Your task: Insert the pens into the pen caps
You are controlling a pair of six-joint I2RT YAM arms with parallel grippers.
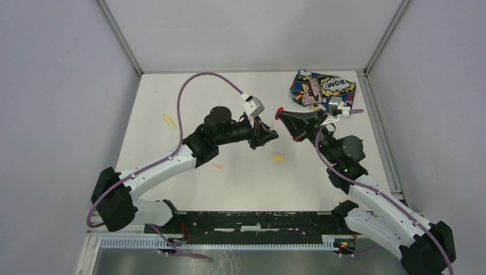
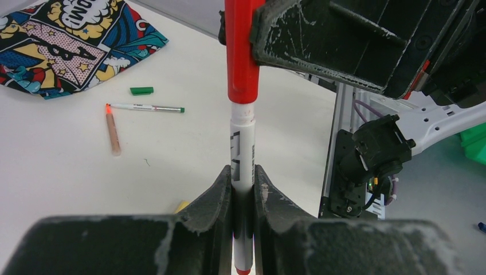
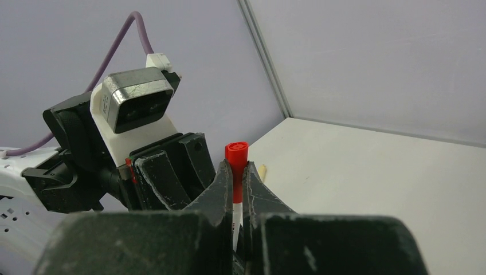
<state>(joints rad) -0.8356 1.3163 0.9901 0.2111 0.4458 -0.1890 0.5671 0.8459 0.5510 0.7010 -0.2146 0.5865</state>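
Midway above counter, red cap and whitish red-ended pen share one long axis, cap mouth over pen tip. Barrel pinched tight in left fingers; cap pinched tight in right fingers. Narrow white collar shows below cap rim: seating likely incomplete, so push should run straight along barrel. Both arms meet at joint, neither nearer. Slim smooth plastic cylinders, probably slippery under side load. Green cap, green-ended pen, orange pen lie on counter near fabric pouch.
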